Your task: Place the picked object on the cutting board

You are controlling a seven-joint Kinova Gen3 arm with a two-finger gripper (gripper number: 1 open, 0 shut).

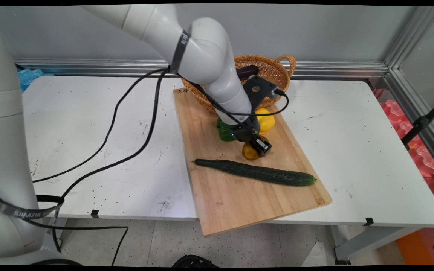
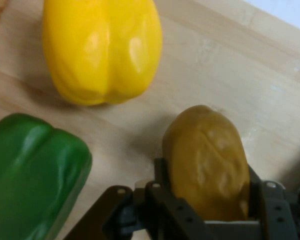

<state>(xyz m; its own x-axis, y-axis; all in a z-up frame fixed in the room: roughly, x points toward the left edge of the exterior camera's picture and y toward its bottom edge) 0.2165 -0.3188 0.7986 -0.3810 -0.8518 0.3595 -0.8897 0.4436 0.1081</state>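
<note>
Ochre-yellow potato is being clamped between the closed-in jaws of the gripper above the wooden board; judged firm, fairly heavy, smooth-skinned, best held across its middle.

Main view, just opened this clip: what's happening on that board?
The arm reaches down over the board, its pincer shut on a potato that lies there. A yellow pepper and a green pepper lie close beside it, a cucumber nearer the front. A basket sits at the board's far end.
</note>
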